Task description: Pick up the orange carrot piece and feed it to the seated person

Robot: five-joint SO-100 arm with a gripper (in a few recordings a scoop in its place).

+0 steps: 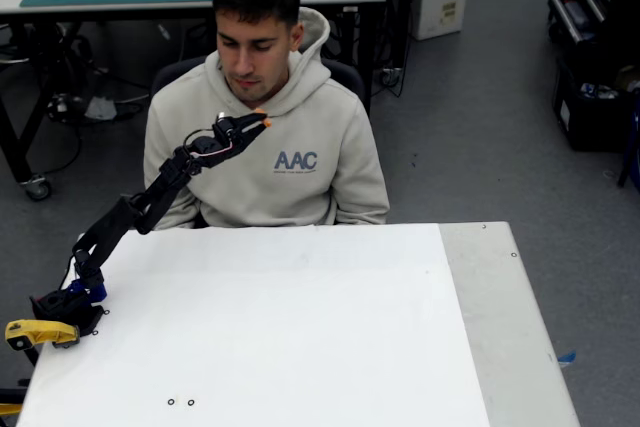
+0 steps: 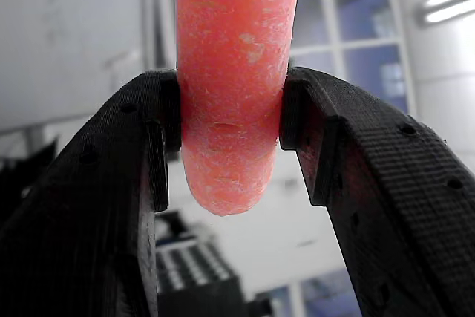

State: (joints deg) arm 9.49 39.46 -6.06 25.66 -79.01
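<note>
While the fixed view shows one black robot arm (image 1: 140,209) reaching up from the left edge of a white worktop (image 1: 300,327), its tool (image 1: 252,125) is raised in front of the chest of one seated person (image 1: 262,117) in a beige hoodie, just below the chin. A small orange tip shows at the tool. The wrist view adds the close detail: two black fingers (image 2: 111,183) pinch one orange carrot piece (image 2: 231,79) from both sides, its rounded end hanging below them.
</note>
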